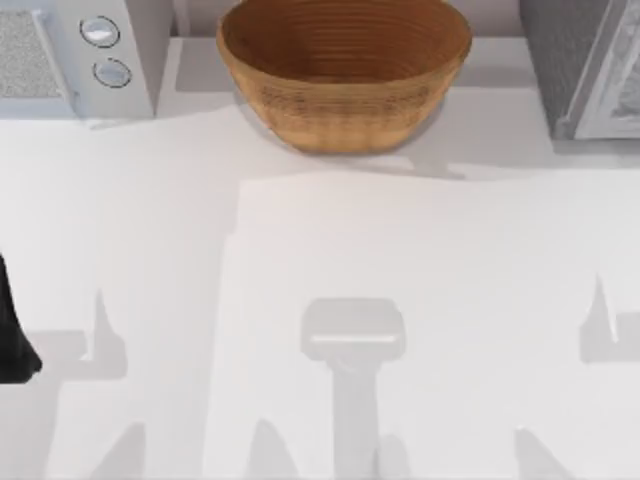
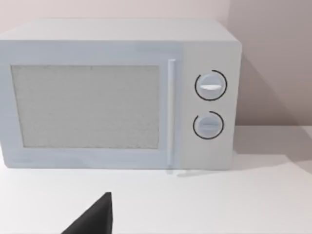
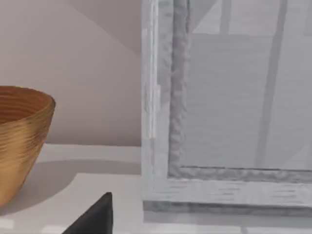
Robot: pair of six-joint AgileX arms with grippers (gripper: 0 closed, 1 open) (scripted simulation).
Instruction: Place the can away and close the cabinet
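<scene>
A white table [image 1: 420,300] is carrying a woven basket [image 1: 345,70] at its far middle, a white microwave [image 1: 75,55] sitting at the far left corner, and a grey cabinet [image 1: 590,65] standing at the far right.

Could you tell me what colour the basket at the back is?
The basket is golden brown, ribbed; clearest in the top view.

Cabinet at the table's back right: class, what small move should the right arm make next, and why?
Probably ease the right gripper forward toward the cabinet. Its wrist camera faces the cabinet's front, with the basket standing apart beside it, so this arm seems best placed. The left arm sits at the table's left edge, facing the microwave.
</scene>
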